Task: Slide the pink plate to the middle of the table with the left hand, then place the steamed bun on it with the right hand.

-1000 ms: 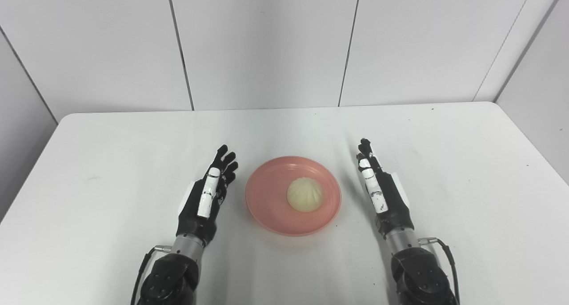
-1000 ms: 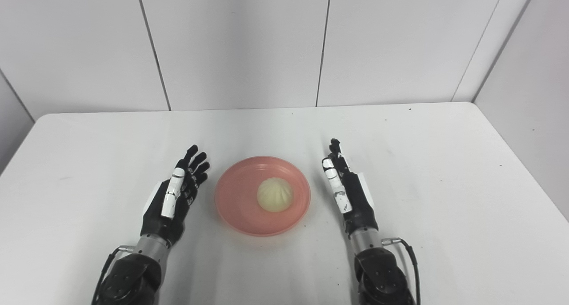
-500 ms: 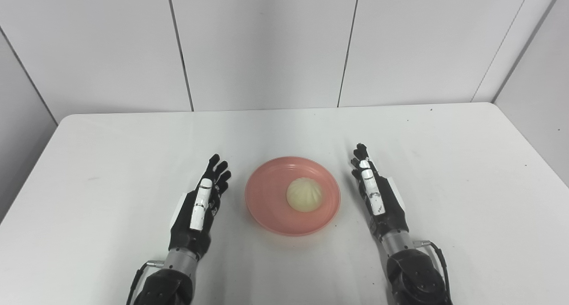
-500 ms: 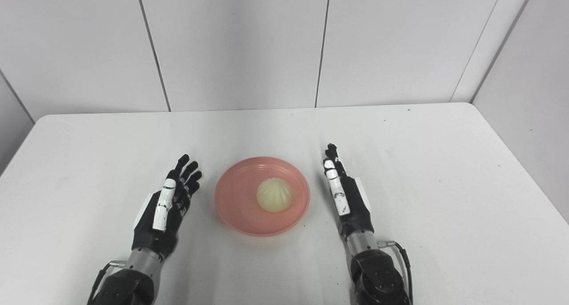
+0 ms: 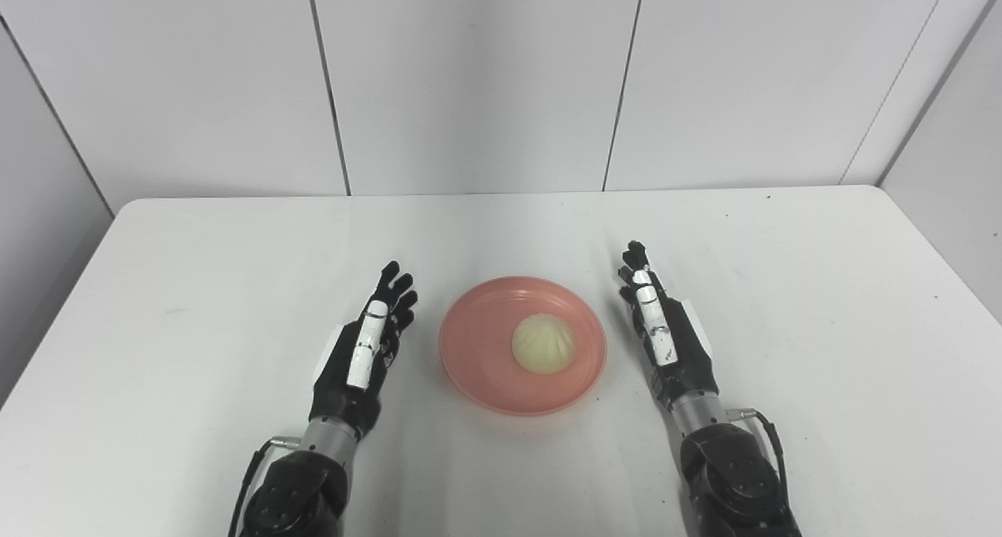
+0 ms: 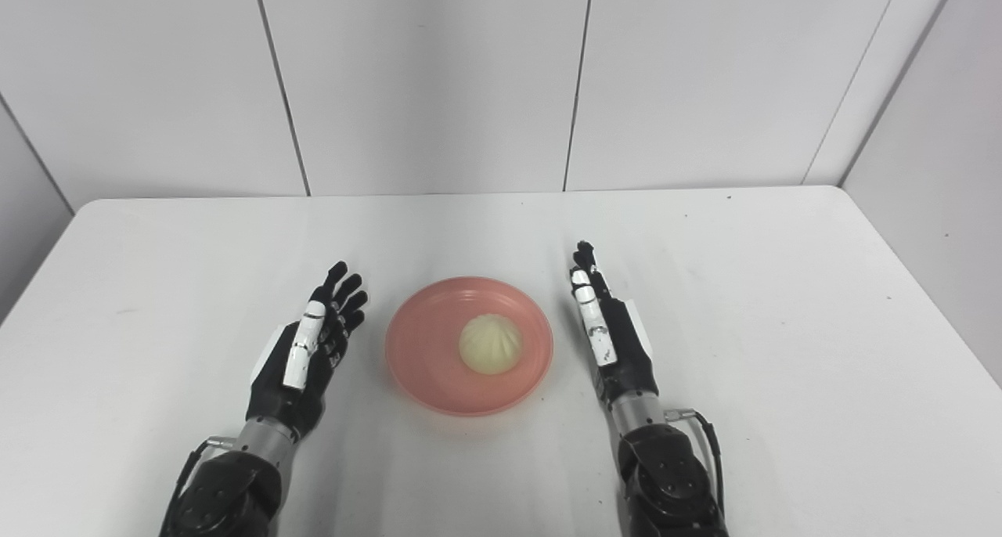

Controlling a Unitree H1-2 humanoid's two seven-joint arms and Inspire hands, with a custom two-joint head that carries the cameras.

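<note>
Both forearms run off the bottom edge, so nothing above the forearms shows. The palm of the left hand [image 5: 360, 357] and of the right hand [image 5: 665, 337] face inward, so their inner sides are hidden. The bun [image 5: 543, 343] covers the middle of the plate [image 5: 477, 357], and the table [image 5: 196, 286] is cut off at its near edge.

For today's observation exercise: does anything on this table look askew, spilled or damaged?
Nothing stands out. The steamed bun sits whole on the pink plate, which lies flat on the table.
</note>
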